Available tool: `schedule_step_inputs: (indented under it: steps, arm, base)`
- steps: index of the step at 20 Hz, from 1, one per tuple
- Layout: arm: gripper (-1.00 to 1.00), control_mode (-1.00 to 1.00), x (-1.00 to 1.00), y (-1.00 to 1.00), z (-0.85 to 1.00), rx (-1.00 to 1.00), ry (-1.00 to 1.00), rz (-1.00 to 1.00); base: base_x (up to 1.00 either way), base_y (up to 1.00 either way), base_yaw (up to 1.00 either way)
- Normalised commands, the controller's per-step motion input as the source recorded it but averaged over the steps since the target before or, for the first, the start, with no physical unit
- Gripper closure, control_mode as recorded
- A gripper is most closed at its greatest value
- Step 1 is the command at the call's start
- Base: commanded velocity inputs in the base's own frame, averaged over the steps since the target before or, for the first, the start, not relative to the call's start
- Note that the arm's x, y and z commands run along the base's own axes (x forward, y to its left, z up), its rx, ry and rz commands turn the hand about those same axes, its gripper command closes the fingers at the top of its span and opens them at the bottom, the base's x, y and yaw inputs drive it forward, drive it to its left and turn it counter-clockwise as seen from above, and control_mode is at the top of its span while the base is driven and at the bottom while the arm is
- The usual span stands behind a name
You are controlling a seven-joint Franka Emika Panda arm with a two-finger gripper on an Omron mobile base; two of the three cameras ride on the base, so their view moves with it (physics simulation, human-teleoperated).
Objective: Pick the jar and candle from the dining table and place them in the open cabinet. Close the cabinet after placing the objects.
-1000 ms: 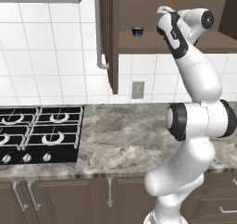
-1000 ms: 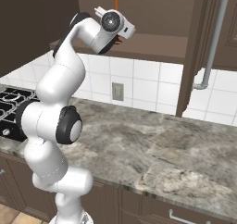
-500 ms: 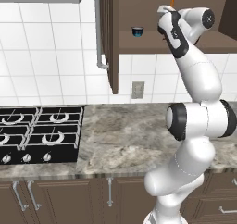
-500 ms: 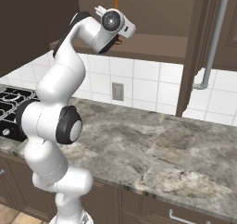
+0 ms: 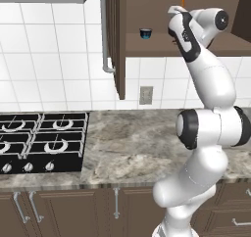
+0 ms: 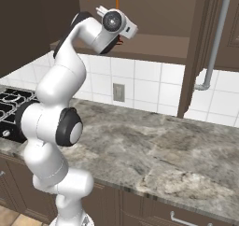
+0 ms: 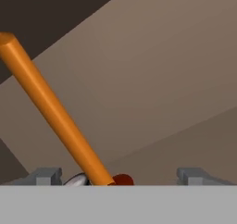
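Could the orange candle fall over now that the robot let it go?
Maybe. The candle is tall and thin on a small base, and it stands between the open gripper fingers, so pulling back crookedly could knock it over. The cabinet door is open too, and the arm must clear it before closing it.

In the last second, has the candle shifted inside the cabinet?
No. In the left base view the candle pokes up above the claw, as far right of the blue cup as before.
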Motion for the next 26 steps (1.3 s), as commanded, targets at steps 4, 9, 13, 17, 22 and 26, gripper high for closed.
schedule_step_inputs:
  steps: [4,9,13,17,22,26]
  arm:
    - [-1.0,-1.0,-0.08,-0.07,0.01,0.0,-0.01,-0.05]
    - [-1.0,-1.0,-0.14,-0.06,0.02,-0.03,-0.06,-0.09]
    - [-1.0,-1.0,-0.2,0.0,0.02,-0.06,-0.08,-0.08]
    - [-1.0,-1.0,-0.29,0.0,0.0,-0.09,-0.04,-0.06]
    - [-1.0,-1.0,-0.35,0.0,0.02,-0.07,-0.02,-0.03]
    - [-1.0,-1.0,-0.39,0.0,0.08,-0.06,0.0,-0.02]
  base:
    - [0.0,0.0,0.0]
    - [0.0,0.0,0.0]
    - [0.0,0.0,0.0]
    - [0.0,0.0,0.0]
    - [0.0,0.0,0.0]
    - [0.0,0.0,0.0]
